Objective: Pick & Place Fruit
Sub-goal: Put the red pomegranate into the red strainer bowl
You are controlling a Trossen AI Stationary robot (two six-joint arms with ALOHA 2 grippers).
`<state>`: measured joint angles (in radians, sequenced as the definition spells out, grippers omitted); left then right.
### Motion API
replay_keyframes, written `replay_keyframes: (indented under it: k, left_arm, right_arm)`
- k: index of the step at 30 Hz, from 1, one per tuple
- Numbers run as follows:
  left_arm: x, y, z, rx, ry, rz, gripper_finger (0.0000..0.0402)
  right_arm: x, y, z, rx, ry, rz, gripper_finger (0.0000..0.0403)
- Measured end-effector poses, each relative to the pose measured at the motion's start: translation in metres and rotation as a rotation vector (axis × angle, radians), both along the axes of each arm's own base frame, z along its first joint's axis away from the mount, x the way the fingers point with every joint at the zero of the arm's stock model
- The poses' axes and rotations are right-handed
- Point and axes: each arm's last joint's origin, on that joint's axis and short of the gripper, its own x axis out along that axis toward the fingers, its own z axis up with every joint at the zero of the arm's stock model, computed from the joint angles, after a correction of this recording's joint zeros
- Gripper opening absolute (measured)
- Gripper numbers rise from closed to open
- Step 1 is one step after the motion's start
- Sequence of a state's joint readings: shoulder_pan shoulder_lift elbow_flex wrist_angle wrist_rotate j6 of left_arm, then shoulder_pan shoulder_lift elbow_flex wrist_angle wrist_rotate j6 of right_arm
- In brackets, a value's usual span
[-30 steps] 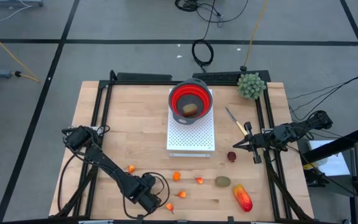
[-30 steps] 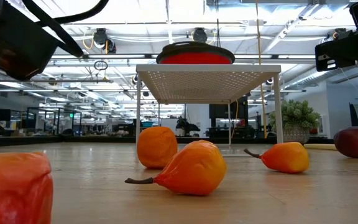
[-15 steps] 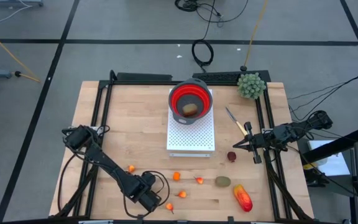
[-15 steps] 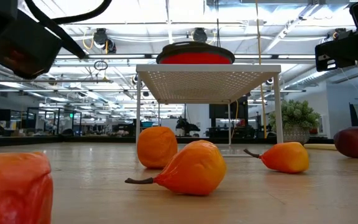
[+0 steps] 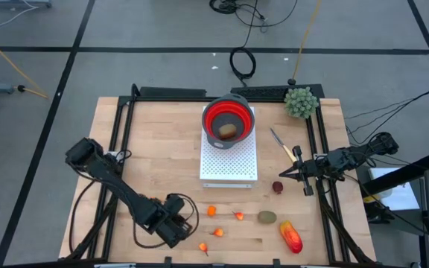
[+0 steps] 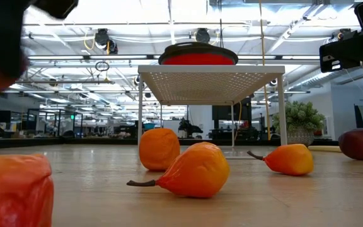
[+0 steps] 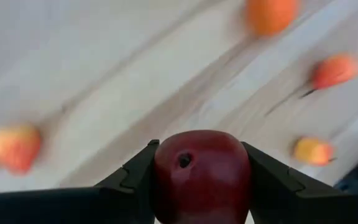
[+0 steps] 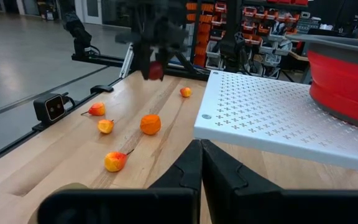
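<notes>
While it hangs above the table, the dark-red ball shows smooth, glossy skin with a small dimple. Left tool pinches it, half-spread. Right tool is pressed together, empty.

Pale wooden counter edged by a black frame, standing on a grey floor crossed by dark lines, with cables lying beyond its far edge. Behind it, an open hall with bright ceiling lights and storage shelving.
</notes>
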<state>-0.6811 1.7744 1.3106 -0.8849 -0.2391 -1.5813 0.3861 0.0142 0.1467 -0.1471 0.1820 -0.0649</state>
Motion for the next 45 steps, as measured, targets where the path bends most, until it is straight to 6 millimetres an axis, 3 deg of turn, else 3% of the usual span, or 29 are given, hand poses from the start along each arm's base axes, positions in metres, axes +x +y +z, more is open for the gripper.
replay_keyframes:
  k: [7, 14, 24, 31, 39, 45]
  left_arm:
    - [0.004, 0.003, 0.020, 0.201, -0.187, -0.258, 0.0194]
    - [0.014, -0.001, 0.027, 0.435, -0.298, -0.555, 0.0177]
    - [0.033, -0.015, 0.045, 0.636, -0.530, -0.811, 0.0201]
    - [0.041, -0.030, 0.062, 0.648, -0.755, -1.028, 0.0181]
    - [0.043, -0.040, 0.076, 0.587, -0.980, -1.243, 0.0199]
    - [0.043, -0.045, 0.082, 0.549, -1.109, -1.369, 0.0188]
  right_arm:
    - [0.000, 0.000, 0.000, 0.000, 0.000, 0.000, 0.0000]
    - [0.000, 0.000, 0.000, 0.000, 0.000, 0.000, 0.0000]
    - [0.000, 0.000, 0.000, 0.000, 0.000, 0.000, 0.0000]
    - [0.000, 0.000, 0.000, 0.000, 0.000, 0.000, 0.0000]
    - [0.000, 0.000, 0.000, -0.002, -0.001, 0.000, 0.0000]
    - [0.000, 0.000, 0.000, -0.003, 0.000, 0.000, 0.0000]
